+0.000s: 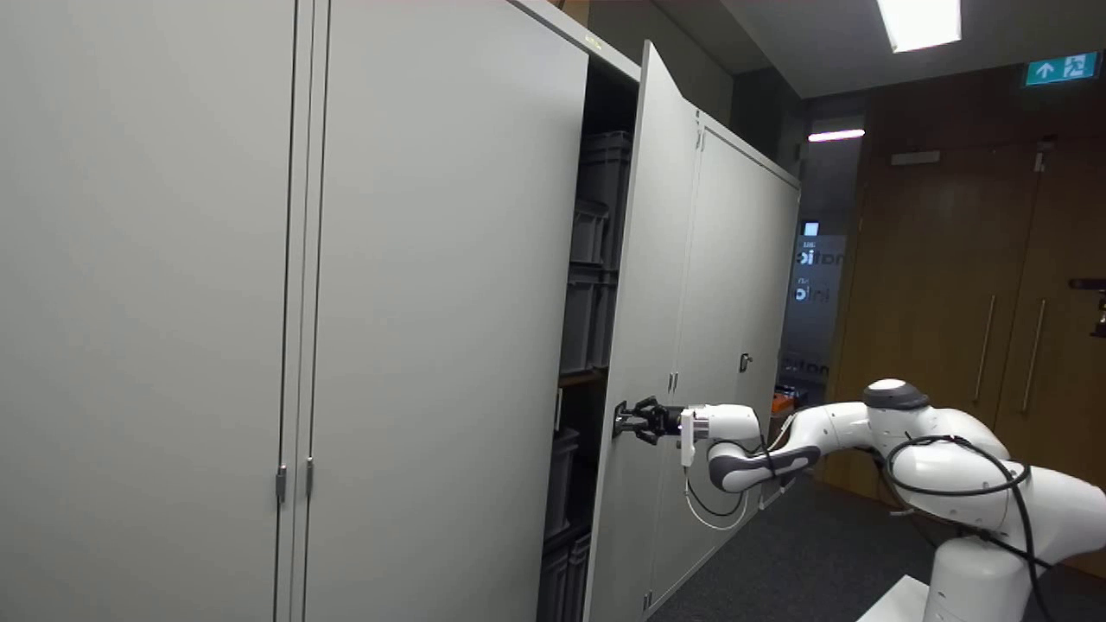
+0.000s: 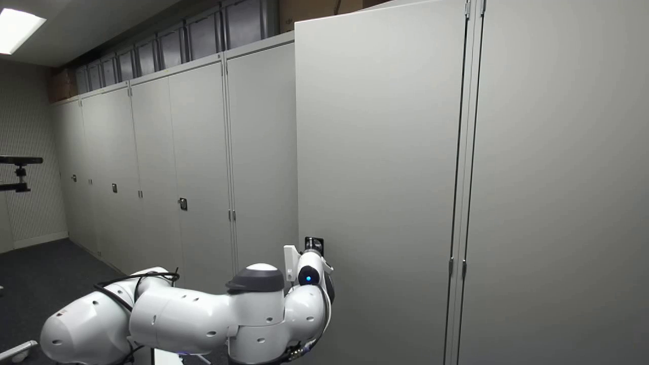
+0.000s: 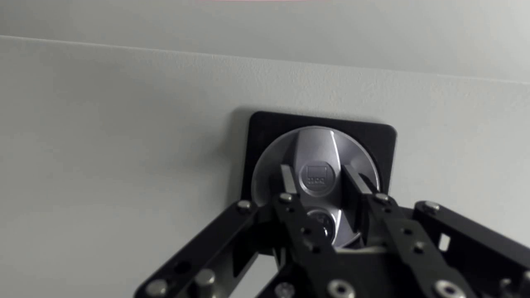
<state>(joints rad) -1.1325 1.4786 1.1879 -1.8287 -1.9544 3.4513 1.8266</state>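
while the cabinet door (image 1: 652, 259) stands ajar, your claw (image 3: 319, 179) is clenched on the silver handle (image 3: 316, 147), which in your wrist view lies between its fingertips (image 3: 289, 180), pinched from both sides; the handle sits in a black square plate (image 3: 261, 127) near the door's free edge.

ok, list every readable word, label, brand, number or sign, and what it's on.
"ic": fragment on glass panel; other lettering blurred.
Exit sign: arrow and running figure, no words.
Emblem on handle: letters unclear.
Mark on cardboard box: too small.
Cabinet label: too small.
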